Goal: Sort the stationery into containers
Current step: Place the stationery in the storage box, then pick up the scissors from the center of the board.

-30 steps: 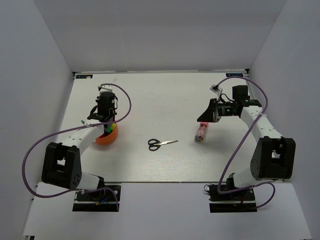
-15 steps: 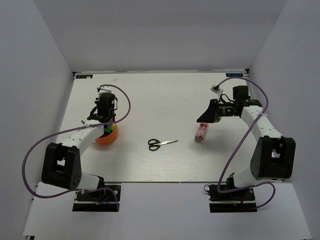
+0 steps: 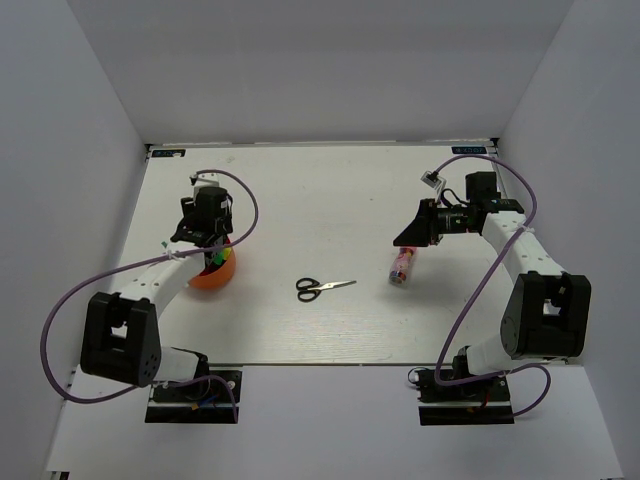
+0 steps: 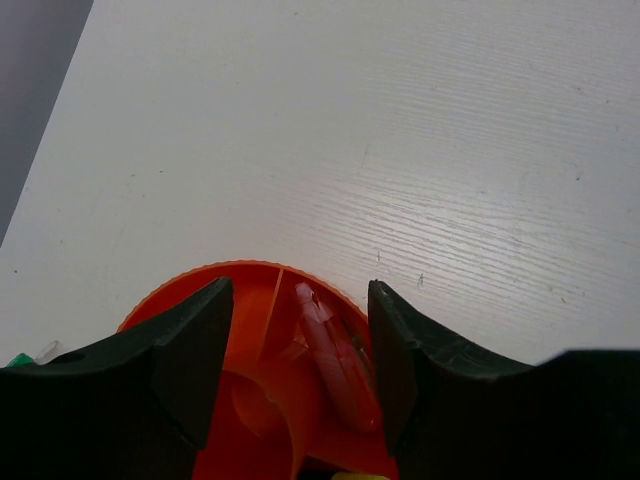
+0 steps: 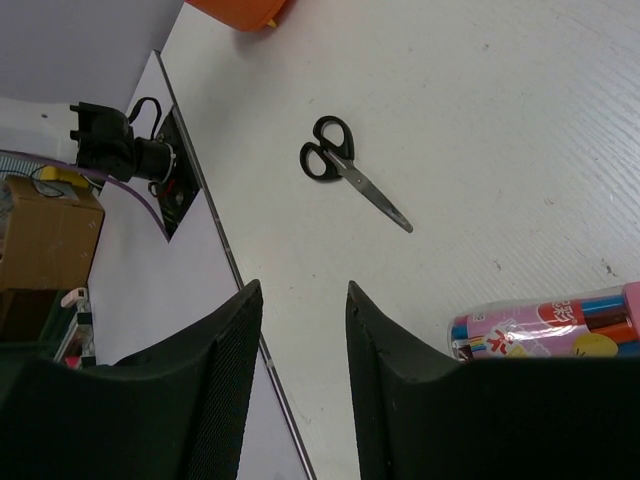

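The table (image 3: 300,190) carries three things in a loose row across its middle: the cup (image 3: 213,272) on the left, the tube (image 3: 403,266) on the right, and the scissors (image 3: 322,288) between them.

The left gripper (image 4: 297,292) hangs directly over the cup. Its jaws are spread and hold nothing, and the rim shows between the fingers. The cup already has some stationery in it, with green and yellow caps at its top.

The right gripper (image 5: 300,295) is also spread and empty. It sits just on the far side of the tube, which lies flat with its long axis running roughly near to far and its pink cap at the far end.

The scissors lie flat and closed. Their long axis runs left to right, with the black handles toward the cup and the blade tips toward the tube. In the right wrist view they lie ahead of the jaws, a little to the right of the gap, and well apart from both fingers.

By my reading, the right arm is nearer both loose items. The tube is almost under it, while the scissors are a further reach toward the cup. Its jaws would need to close across either item's long axis.
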You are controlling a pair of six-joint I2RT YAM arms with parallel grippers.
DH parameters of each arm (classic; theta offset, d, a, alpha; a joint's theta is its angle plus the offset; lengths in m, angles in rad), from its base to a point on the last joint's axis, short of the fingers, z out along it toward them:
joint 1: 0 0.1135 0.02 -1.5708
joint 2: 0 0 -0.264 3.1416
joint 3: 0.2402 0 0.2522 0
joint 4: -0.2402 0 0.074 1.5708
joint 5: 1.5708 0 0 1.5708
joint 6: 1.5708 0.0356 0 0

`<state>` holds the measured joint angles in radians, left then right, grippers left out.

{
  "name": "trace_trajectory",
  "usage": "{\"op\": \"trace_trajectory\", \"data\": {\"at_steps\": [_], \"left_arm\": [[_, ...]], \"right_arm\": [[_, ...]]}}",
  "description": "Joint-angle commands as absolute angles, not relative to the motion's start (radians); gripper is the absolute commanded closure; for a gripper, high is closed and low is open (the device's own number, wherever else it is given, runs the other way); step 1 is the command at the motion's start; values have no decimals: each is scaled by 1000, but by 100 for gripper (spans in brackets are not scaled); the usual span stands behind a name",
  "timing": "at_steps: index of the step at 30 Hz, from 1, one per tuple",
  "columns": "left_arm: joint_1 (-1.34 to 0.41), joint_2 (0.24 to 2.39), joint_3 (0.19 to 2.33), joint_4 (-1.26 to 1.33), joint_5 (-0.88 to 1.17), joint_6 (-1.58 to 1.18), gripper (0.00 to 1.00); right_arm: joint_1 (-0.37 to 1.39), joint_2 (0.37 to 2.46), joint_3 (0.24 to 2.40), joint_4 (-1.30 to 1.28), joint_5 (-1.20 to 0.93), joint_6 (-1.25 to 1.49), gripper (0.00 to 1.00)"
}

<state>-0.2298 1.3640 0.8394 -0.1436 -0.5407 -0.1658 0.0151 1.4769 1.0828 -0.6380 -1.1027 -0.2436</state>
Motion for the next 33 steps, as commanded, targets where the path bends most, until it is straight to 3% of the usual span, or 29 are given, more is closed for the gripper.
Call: {"op": "trace_trajectory", "data": {"at_steps": [1, 2, 5, 6, 7, 8, 10, 11, 13, 15, 16, 17, 18, 20, 26, 28, 33], "left_arm": [[-224, 1298, 868, -166, -546, -178, 33], [-224, 1290, 870, -170, -542, -179, 35], [-258, 1235, 891, -184, -487, -181, 75], [-276, 1206, 900, -211, -438, -186, 91], [-284, 1204, 946, -259, -402, -199, 96], [-304, 1200, 963, -285, -312, -204, 100], [-368, 1213, 1030, -383, -138, -199, 100], [-388, 1221, 1051, -411, -109, -198, 95], [-458, 1276, 1125, -535, -1, -189, 65], [-488, 1322, 1150, -616, 0, -187, 47], [-523, 1362, 1167, -658, 32, -186, 36], [-535, 1374, 1175, -690, 35, -196, 33], [-549, 1391, 1186, -710, 38, -204, 33], [-563, 1460, 1192, -772, 49, -236, 35], [-598, 1598, 1184, -782, 104, -356, 75], [-597, 1623, 1174, -762, 130, -388, 75], [-597, 1664, 1166, -732, 198, -426, 60]], "right_arm": [[11, 1474, 1118, -655, -1118, -253, 57], [12, 1474, 1117, -657, -1117, -250, 57], [8, 1474, 1120, -655, -1094, -252, 57], [12, 1477, 1123, -655, -1065, -236, 63], [12, 1483, 1130, -658, -1024, -229, 73], [12, 1488, 1135, -658, -973, -222, 100], [12, 1512, 1166, -689, -864, -212, 100], [14, 1519, 1175, -701, -842, -209, 100], [11, 1535, 1183, -709, -778, -207, 95], [12, 1537, 1177, -704, -747, -199, 62], [11, 1532, 1175, -701, -727, -195, 54], [12, 1529, 1174, -690, -715, -196, 47], [12, 1528, 1173, -690, -706, -195, 37], [11, 1520, 1170, -684, -704, -187, 37], [-20, 1523, 1170, -684, -715, -186, 37], [-26, 1519, 1169, -686, -721, -184, 37], [-34, 1522, 1167, -686, -749, -184, 37]]}}
